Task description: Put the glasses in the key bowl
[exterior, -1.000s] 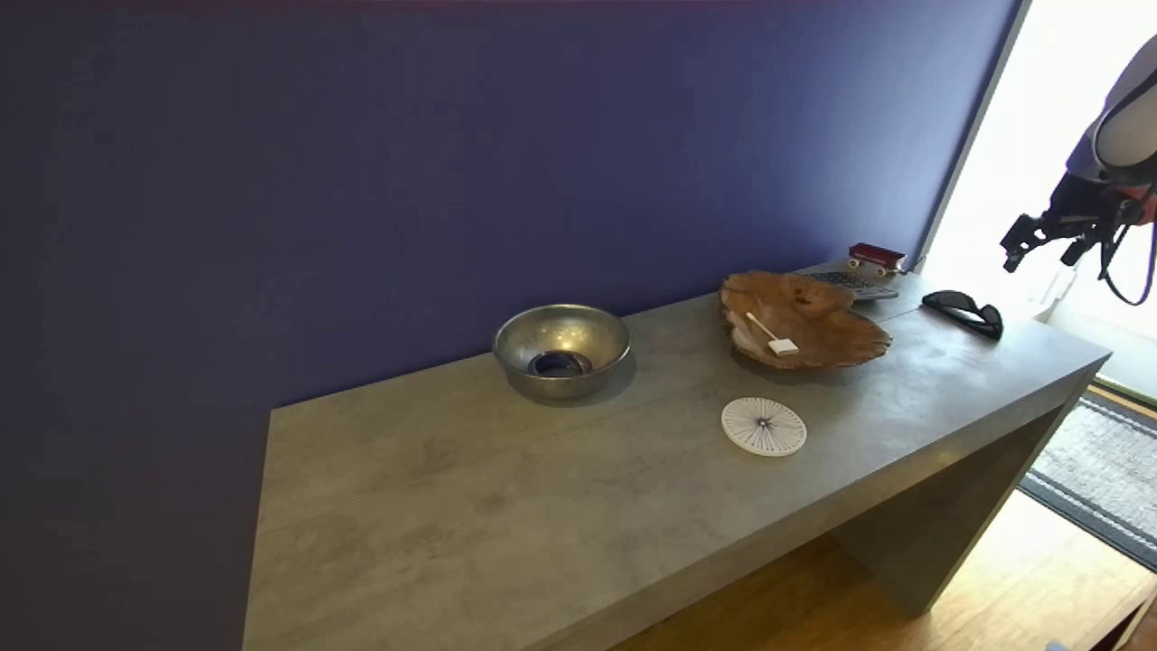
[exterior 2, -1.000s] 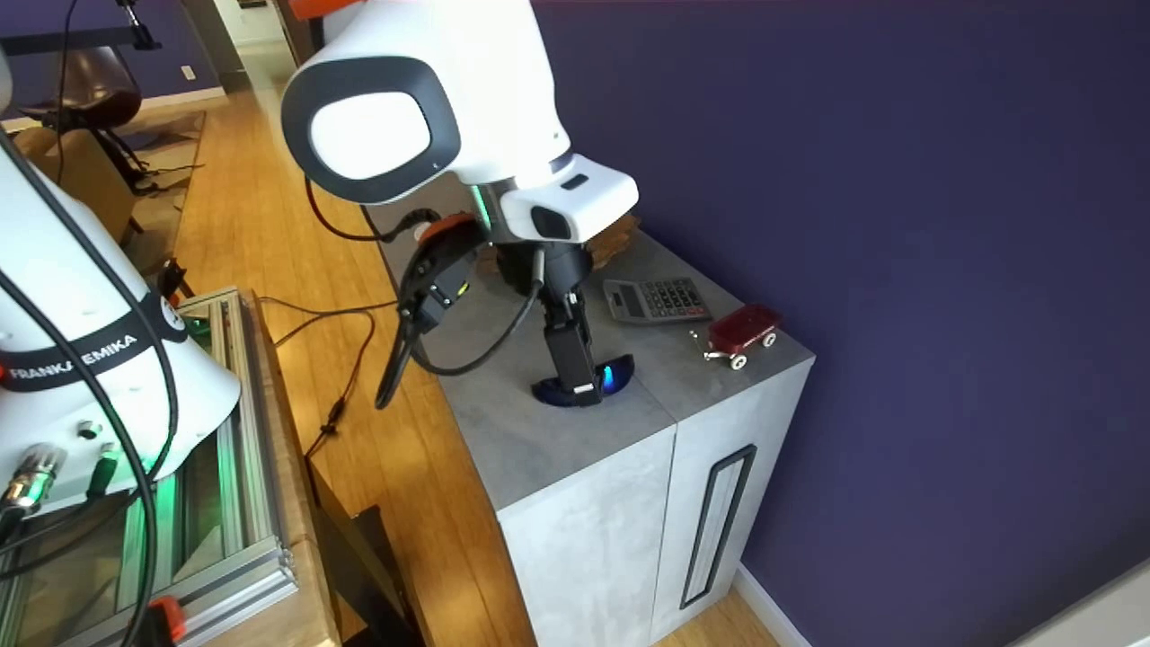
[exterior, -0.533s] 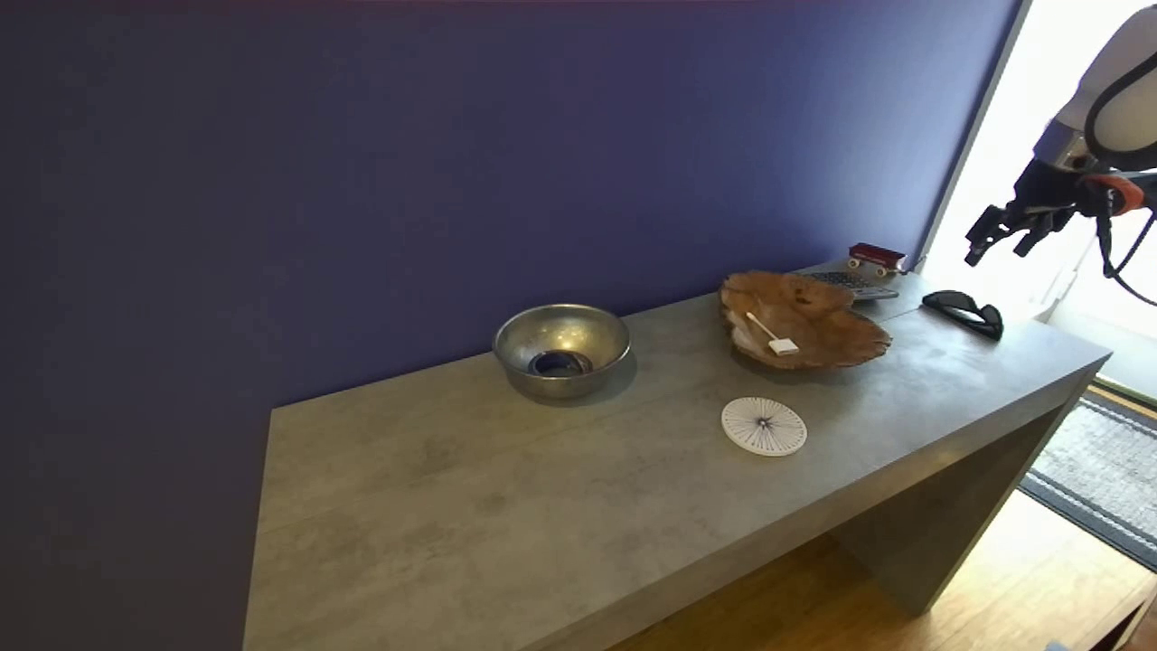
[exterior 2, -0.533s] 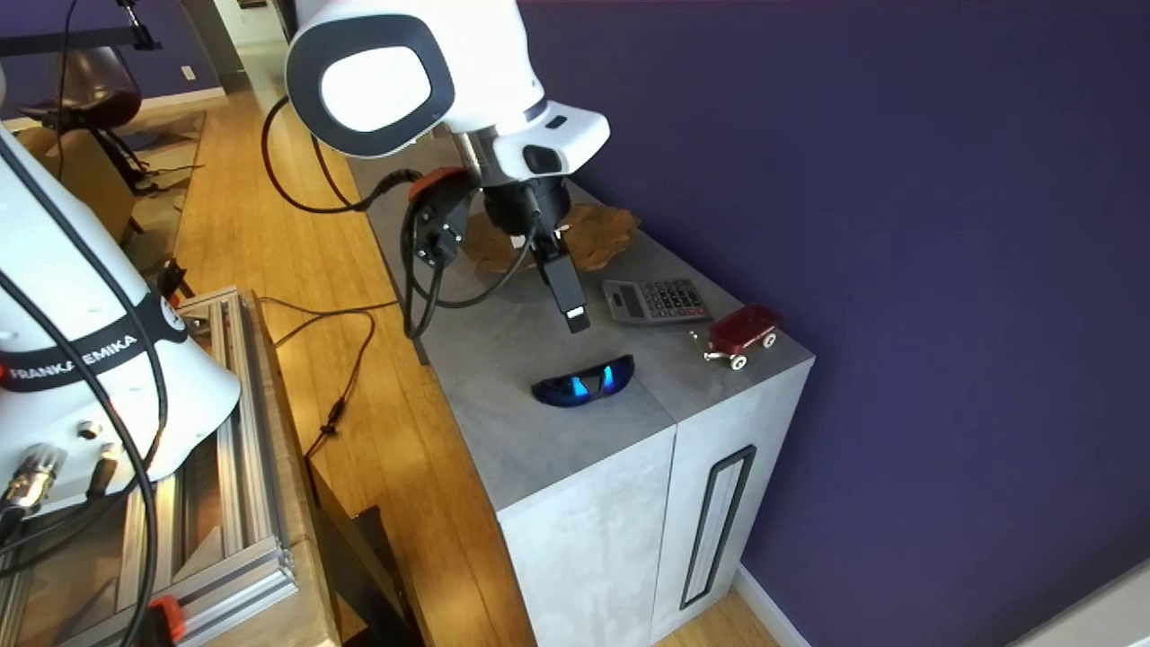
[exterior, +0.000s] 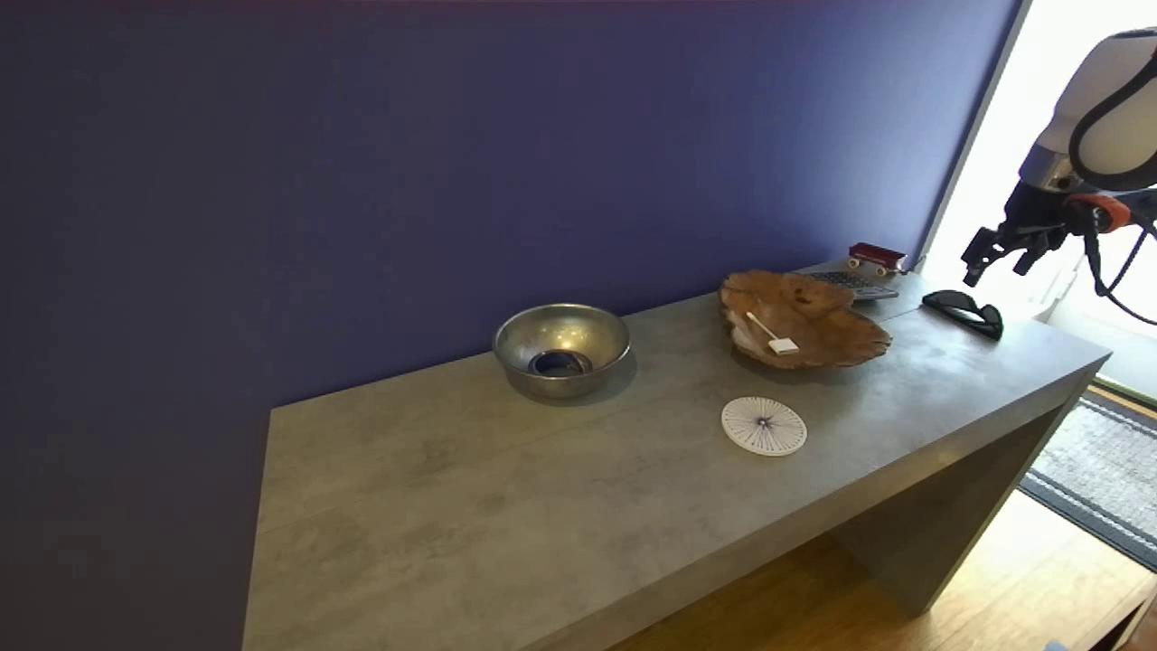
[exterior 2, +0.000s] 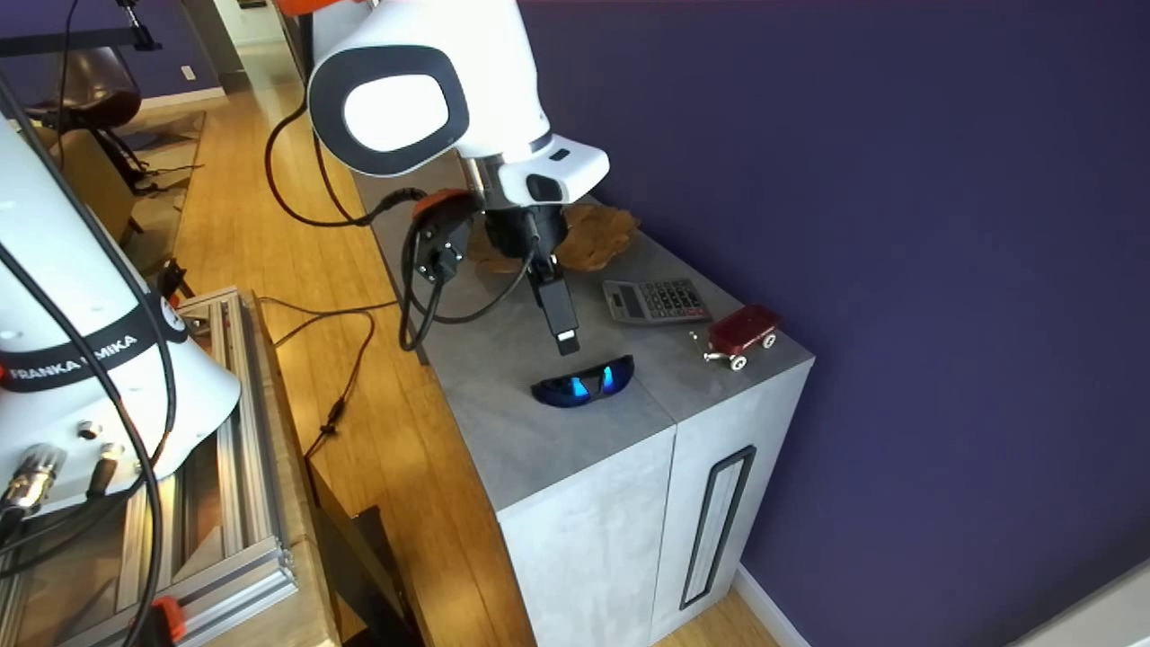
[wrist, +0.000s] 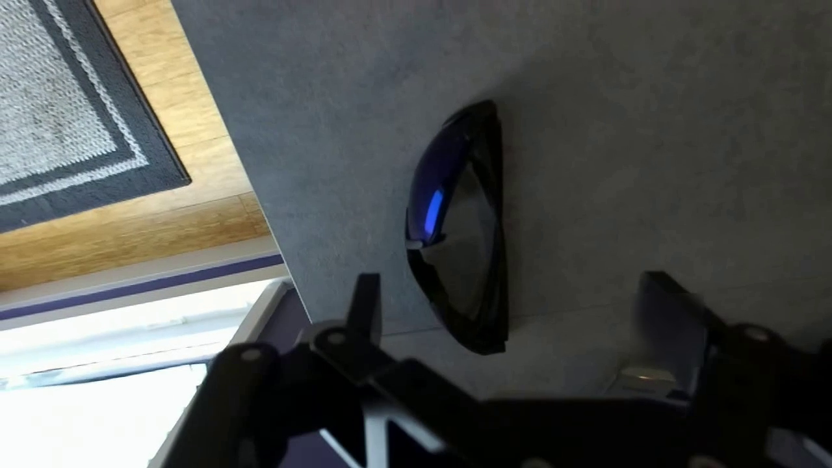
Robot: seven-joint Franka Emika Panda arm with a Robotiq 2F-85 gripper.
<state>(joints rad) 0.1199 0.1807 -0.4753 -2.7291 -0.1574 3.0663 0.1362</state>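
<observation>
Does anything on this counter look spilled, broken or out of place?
Nothing looks spilled or tipped. The brown key bowl looks ragged-edged, which could suggest damage, but that seems its natural shape. A small white stick-handled piece lies in it. The glasses lie folded on the counter, apart from the open hand.

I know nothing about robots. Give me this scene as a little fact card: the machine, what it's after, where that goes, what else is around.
Machine: black two-fingered gripper, open, above grey tabletop, holding nothing
Wanted item: folded black glasses with a blue sheen, lying on the tabletop
Destination: wide, shallow brown wooden bowl, wavy-rimmed; white square-ended stick inside
Also around: round silver metal bowl with an unclear dark item inside; white round disc; grey calculator; red toy wagon
Progress: glasses not yet in the brown bowl
</observation>
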